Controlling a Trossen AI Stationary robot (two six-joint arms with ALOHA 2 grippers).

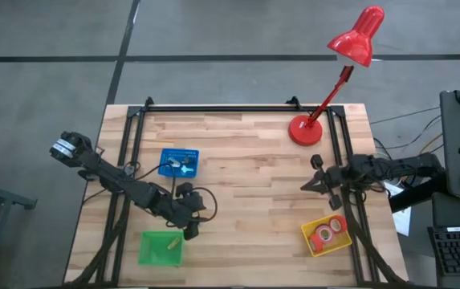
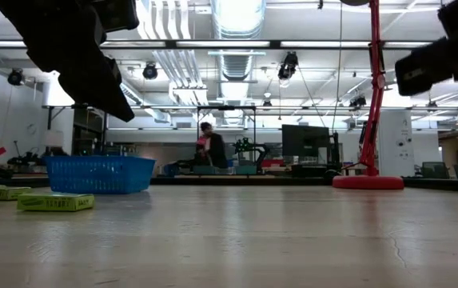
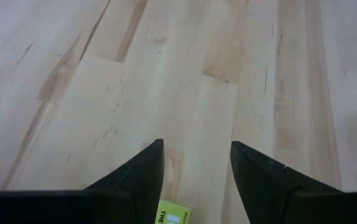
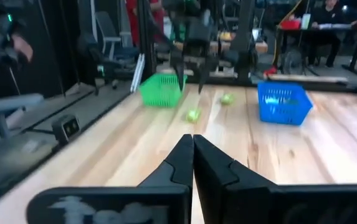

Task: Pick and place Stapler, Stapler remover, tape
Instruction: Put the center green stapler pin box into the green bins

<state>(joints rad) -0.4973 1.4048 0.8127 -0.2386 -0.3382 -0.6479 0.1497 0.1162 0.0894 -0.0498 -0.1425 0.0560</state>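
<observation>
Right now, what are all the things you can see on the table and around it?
table: one, pale wood, under everything
lamp: one, red, standing at a right-side corner of the table
blue basket: one, blue, left of the middle, with something small inside
green basket: one, green, left side near the table edge
yellow basket: one, yellow, right side
tape: three rolls showing, red, inside the yellow basket
small boxes: two, yellow-green, on the table beside the blue basket
people: more than one, in the room around the table
left end effector: one, dark, open, above a small box by the green basket
right end effector: one, dark, shut, above the table near the yellow basket
</observation>
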